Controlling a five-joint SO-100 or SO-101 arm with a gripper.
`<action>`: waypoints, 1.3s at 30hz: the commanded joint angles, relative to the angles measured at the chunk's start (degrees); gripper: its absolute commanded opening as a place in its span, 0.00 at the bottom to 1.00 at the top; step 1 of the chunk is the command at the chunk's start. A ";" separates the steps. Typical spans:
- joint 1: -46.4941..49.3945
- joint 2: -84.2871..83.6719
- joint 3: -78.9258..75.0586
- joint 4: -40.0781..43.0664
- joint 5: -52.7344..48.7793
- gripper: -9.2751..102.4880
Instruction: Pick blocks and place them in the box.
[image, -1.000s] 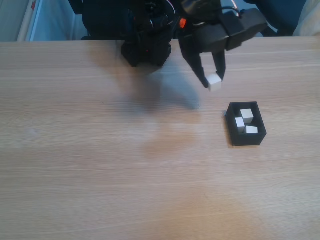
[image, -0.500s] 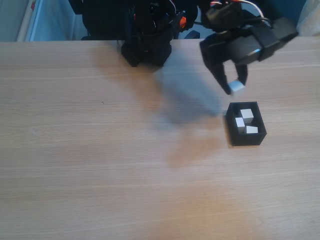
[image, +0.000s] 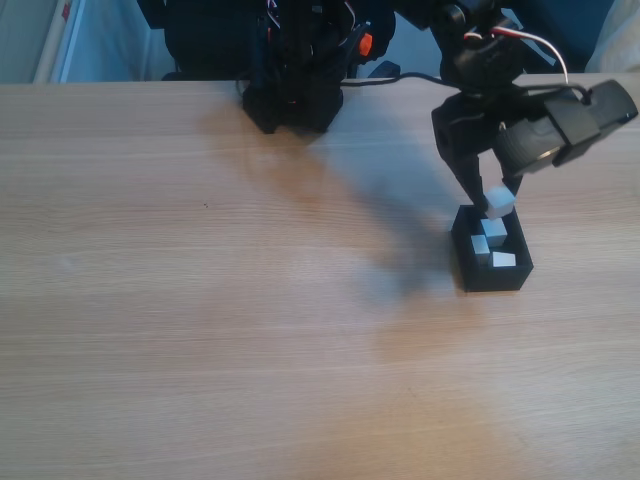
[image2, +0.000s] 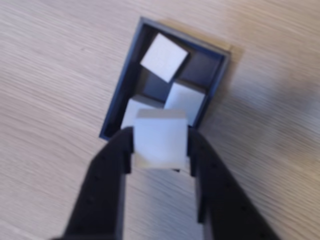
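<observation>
**Almost there: the last block hangs over the near end of the box**

Right now the big thing to know is where the box sits under the held block. In the wrist view, the gripper (image2: 160, 145) squeezes a white block (image2: 160, 137) between its two black fingers. The black box (image2: 116, 102) lies just ahead of the block, and its long side runs away from the fingers. The held block hangs over the near end wall, not over the middle yet.

Going left to right in the fixed view, the wooden table (image: 200, 300) is bare wood, then comes the arm's black base (image: 295, 90), then the gripper (image: 497, 205) with the block (image: 499, 202) above the box (image: 492, 275).

Three white blocks (image2: 164, 57) already lie inside. Two of them sit at the near end, right under the held one. I think a small push forward would find more free room.
</observation>
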 joint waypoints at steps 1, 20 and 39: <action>-0.79 -0.97 -5.27 -0.97 0.62 0.08; 2.02 1.23 -4.31 0.62 2.72 0.08; 32.17 57.74 48.34 7.91 -28.04 0.08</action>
